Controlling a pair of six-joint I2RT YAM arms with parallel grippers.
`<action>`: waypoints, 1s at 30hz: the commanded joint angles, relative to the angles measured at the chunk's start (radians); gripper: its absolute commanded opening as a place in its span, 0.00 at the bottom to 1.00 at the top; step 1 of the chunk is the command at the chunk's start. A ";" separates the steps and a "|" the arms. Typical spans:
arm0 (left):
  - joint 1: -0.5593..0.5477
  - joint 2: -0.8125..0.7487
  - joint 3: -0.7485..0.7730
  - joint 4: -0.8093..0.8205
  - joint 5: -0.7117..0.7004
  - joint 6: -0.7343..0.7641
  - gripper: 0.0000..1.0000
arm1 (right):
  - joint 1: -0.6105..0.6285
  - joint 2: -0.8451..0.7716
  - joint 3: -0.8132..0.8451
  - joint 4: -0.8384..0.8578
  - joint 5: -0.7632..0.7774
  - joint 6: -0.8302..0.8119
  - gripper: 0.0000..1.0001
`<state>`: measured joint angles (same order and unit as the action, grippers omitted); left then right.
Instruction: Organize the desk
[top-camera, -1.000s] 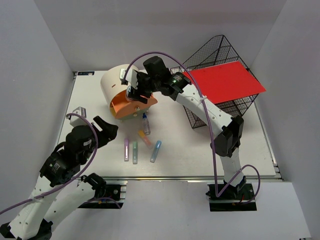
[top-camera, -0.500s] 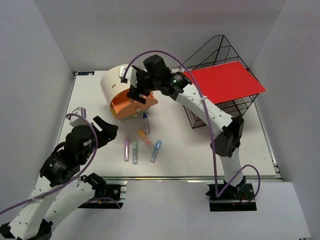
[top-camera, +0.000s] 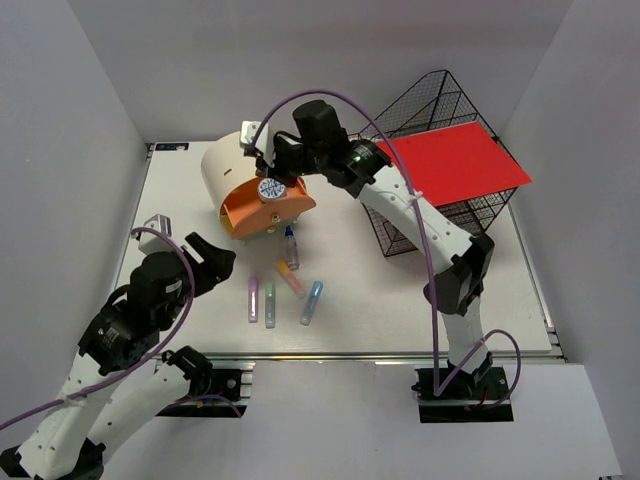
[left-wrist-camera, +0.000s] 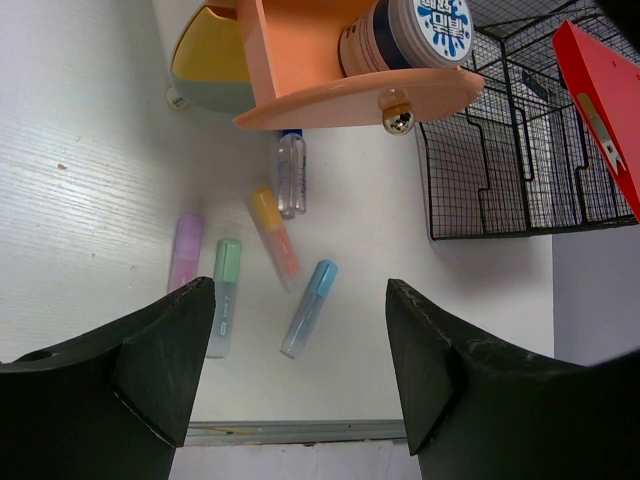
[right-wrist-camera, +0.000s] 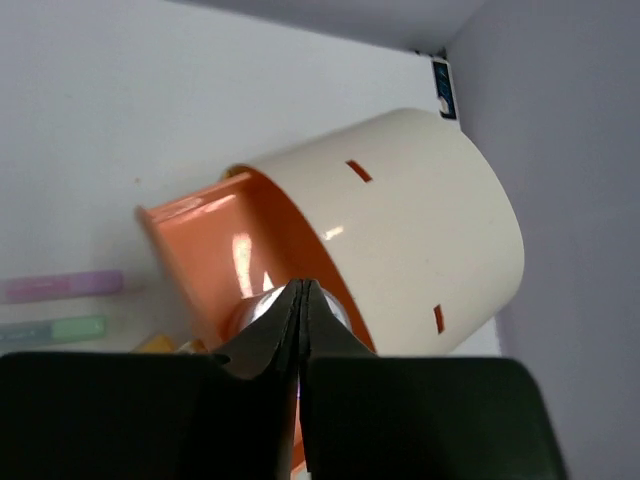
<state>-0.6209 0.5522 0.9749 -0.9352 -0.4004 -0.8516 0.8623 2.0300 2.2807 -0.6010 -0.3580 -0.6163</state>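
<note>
On the white desk (top-camera: 420, 300) stands a cream round drawer box (top-camera: 225, 165) with its orange drawer (top-camera: 250, 212) swung out. A jar with a blue-and-white lid (top-camera: 270, 189) sits in that drawer. My right gripper (top-camera: 270, 165) hovers just above and behind the jar, jaws shut on nothing (right-wrist-camera: 303, 285). The jar's rim (right-wrist-camera: 255, 305) shows just beneath its tips. My left gripper (top-camera: 212, 252) hangs open over the desk's front left, nothing between its fingers (left-wrist-camera: 300, 288). Its view takes in the jar (left-wrist-camera: 405, 30) and drawer (left-wrist-camera: 320, 60).
Purple (top-camera: 253, 298), green (top-camera: 270, 304), orange (top-camera: 291, 278) and blue (top-camera: 312, 302) highlighters lie loose at the desk's front middle. A small clear bottle (top-camera: 291, 247) lies under the drawer's edge. A black wire basket (top-camera: 440, 110) with a red sheet (top-camera: 455, 165) stands back right.
My right gripper has drawn back off the orange drawer and shut empty. The jar now shows uncovered in the drawer. The left arm has not moved.
</note>
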 joint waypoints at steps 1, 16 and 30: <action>0.004 -0.011 0.027 -0.019 -0.003 -0.001 0.79 | -0.008 -0.116 0.069 -0.107 -0.203 -0.072 0.00; 0.004 -0.017 0.013 0.006 0.012 0.005 0.79 | -0.032 -0.292 -0.466 -0.224 -0.110 -0.390 0.00; 0.004 -0.032 0.010 -0.022 -0.015 0.006 0.79 | -0.031 -0.096 -0.365 0.007 0.040 -0.240 0.00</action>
<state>-0.6209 0.5243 0.9771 -0.9432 -0.4042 -0.8505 0.8314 1.9285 1.8435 -0.6773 -0.3424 -0.8959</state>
